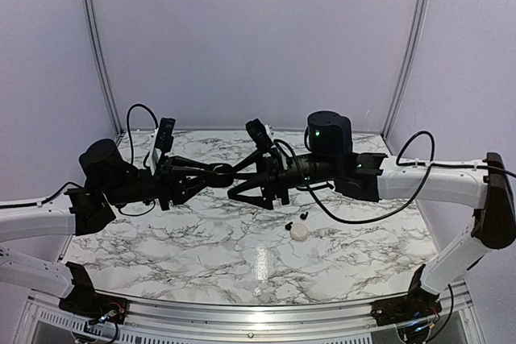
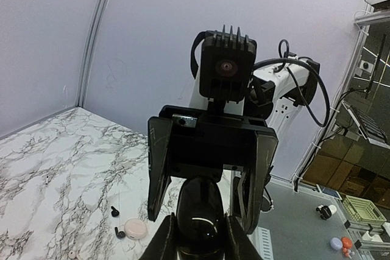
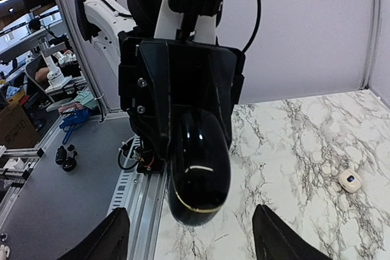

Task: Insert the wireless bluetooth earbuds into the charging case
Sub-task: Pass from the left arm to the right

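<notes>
My left gripper is shut on a glossy black pebble-like charging case and holds it in the air above the table. In the left wrist view the case sits between my fingers. In the right wrist view it shows a thin gold seam and looks closed. My right gripper is open, faces the case end-on, and its fingers stand wide on either side. Two tiny black earbuds lie on the marble next to a round pale case; they also show in the left wrist view.
The marble table has a metal rail along its near edge. The pale round case shows in the left wrist view. A small white object with a dark spot lies on the table. Purple walls close in the back and sides.
</notes>
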### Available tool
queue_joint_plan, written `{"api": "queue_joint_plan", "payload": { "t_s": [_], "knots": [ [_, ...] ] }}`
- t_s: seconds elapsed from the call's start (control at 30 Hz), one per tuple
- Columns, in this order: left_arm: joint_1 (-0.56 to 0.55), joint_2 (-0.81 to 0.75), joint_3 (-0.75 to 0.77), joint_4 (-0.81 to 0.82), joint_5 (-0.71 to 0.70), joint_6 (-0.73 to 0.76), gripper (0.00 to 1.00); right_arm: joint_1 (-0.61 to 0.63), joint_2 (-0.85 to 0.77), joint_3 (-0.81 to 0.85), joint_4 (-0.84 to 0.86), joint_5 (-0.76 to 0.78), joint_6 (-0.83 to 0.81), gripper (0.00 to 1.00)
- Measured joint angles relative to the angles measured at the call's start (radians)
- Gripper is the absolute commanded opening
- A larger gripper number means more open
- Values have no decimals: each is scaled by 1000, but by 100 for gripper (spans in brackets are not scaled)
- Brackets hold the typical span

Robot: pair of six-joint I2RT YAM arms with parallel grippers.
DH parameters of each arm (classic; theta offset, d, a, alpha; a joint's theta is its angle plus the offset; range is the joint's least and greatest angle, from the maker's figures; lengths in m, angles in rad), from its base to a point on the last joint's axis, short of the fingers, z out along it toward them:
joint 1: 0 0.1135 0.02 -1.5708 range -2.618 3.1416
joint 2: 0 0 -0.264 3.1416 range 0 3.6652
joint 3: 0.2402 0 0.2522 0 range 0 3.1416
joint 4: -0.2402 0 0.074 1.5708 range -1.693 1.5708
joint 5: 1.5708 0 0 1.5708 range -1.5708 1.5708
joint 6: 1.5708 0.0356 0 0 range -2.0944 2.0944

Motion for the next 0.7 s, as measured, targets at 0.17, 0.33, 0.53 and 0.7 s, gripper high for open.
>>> {"api": "queue_joint_plan", "payload": {
  "t_s": [0.17, 0.33, 0.53, 0.7],
  "knots": [
    [-18, 0, -6, 18, -19, 13, 4, 25, 43, 30, 27, -14, 23, 51],
    [-23, 0, -8, 32, -39, 14, 3, 28, 46, 34, 45, -15, 32, 43],
    [-28, 0, -17, 50, -44, 15, 3, 28, 46, 35, 51, -15, 43, 35],
    [-29, 0, -21, 66, -44, 15, 3, 28, 46, 35, 59, -17, 46, 29]
  ]
}}
